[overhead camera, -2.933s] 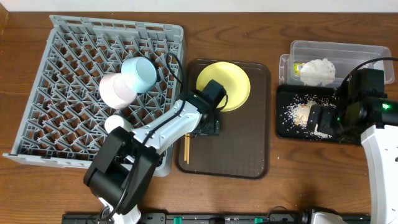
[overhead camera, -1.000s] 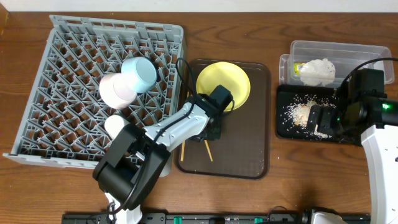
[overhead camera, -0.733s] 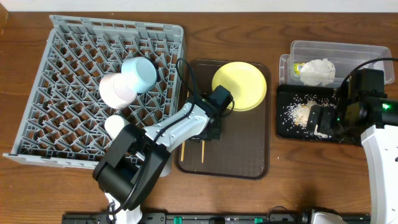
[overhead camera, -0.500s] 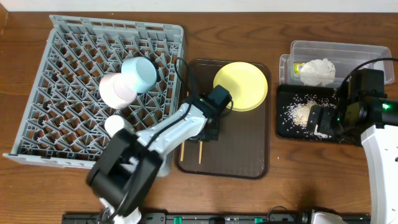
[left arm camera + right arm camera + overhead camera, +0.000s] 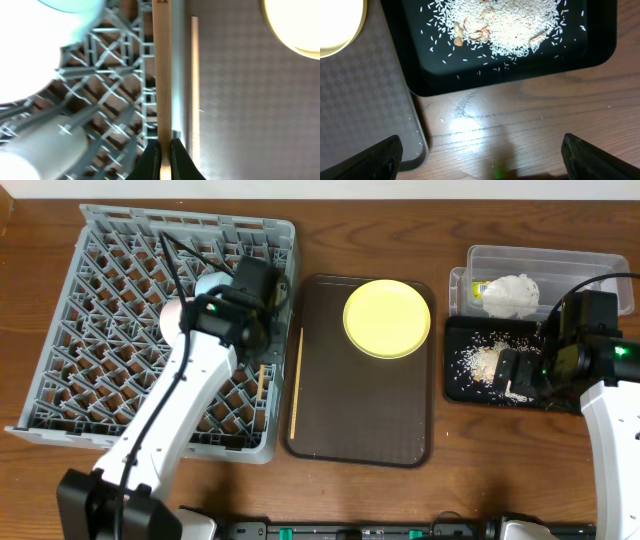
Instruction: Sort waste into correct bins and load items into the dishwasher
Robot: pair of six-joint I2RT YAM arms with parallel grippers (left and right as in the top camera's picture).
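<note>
My left gripper (image 5: 262, 352) (image 5: 162, 152) is shut on one wooden chopstick (image 5: 161, 75), held over the right edge of the grey dishwasher rack (image 5: 110, 300). A second chopstick (image 5: 296, 380) lies along the left rim of the brown tray. The yellow plate (image 5: 387, 318) sits at the tray's far end. A light-blue bowl (image 5: 207, 285), a white bowl (image 5: 175, 320) and a cup (image 5: 45, 150) stand in the rack. My right gripper (image 5: 487, 165) is open and empty over the table, at the near edge of the black tray (image 5: 590, 55) of rice crumbs (image 5: 505, 20).
The clear tub (image 5: 590, 265) at the back right holds the crumpled napkin (image 5: 512, 292) and the green-yellow wrapper (image 5: 482, 287). The brown serving tray (image 5: 380, 420) lies between rack and bins. My left arm crosses the rack's near right part.
My left gripper closed on one chopstick, lifted it off the brown tray and swung left over the rack. The plate slid right. The right arm has not moved.
</note>
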